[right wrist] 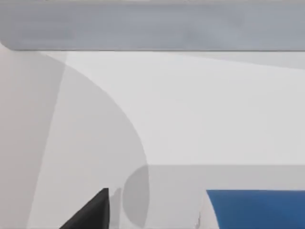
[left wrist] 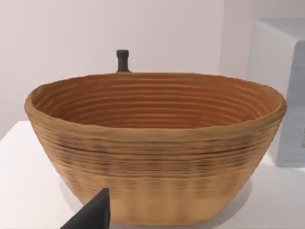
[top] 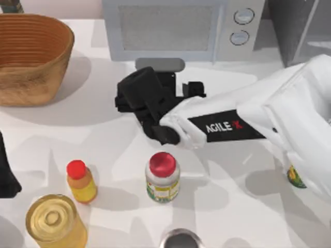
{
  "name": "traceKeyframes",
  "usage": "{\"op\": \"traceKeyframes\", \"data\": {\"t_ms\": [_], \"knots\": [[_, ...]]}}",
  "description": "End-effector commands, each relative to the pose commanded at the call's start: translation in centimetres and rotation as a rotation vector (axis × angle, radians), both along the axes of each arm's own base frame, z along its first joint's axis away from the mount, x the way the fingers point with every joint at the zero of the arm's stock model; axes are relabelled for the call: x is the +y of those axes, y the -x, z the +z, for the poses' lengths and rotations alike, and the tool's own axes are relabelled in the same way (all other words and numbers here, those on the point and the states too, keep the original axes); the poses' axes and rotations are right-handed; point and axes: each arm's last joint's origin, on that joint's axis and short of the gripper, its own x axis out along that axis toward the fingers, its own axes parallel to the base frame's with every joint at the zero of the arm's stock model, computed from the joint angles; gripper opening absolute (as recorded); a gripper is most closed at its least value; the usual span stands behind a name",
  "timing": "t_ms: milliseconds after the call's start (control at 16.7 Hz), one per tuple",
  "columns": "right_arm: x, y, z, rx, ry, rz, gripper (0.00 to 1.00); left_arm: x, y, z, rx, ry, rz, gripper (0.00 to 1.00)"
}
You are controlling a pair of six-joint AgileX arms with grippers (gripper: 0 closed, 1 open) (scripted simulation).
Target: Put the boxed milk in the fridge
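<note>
table [top: 232, 206]: white top, everything was sitting on it
fridge [top: 297, 26]: dark-grey cabinet at the table's far right corner, right next to the microwave
microwave [top: 170, 28]: light grey with two round dials, middle of the far edge
basket [top: 31, 57]: big woven one, far left corner; a dark bottle [left wrist: 123, 60] poked up behind it in the left wrist view
right arm: white AgileX arm that reached in from the right edge toward mid-table
right gripper [top: 137, 95]: black, hung just in front of the microwave; honestly couldn't tell how wide it was or if it had hold of anything
left gripper [top: 6, 173]: parked at the left edge, faced the basket; couldn't tell its state either
boxed milk [right wrist: 257, 207]: only its blue top was visible, in the right wrist view, close by the right gripper; not in the fridge
glass jar [top: 54, 222]: yellowish, near left corner
red-capped jar [top: 163, 178]: near the front edge, about the middle
small yellow bottle [top: 81, 182]: red cap, between those two jars
</note>
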Motion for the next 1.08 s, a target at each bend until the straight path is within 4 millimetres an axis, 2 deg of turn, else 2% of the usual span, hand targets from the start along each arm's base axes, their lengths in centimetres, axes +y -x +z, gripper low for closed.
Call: {"op": "traceKeyframes", "data": {"t_ms": [420, 1080], "knots": [[0.12, -0.01, -0.65, 0.0, -0.001, -0.001, 1.0, 0.0, 0.0, 0.0, 0.0, 0.0, 0.0, 1.0], [0.12, -0.01, -0.65, 0.0, -0.001, -0.001, 0.17, 0.0, 0.0, 0.0, 0.0, 0.0, 0.0, 1.0]]}}
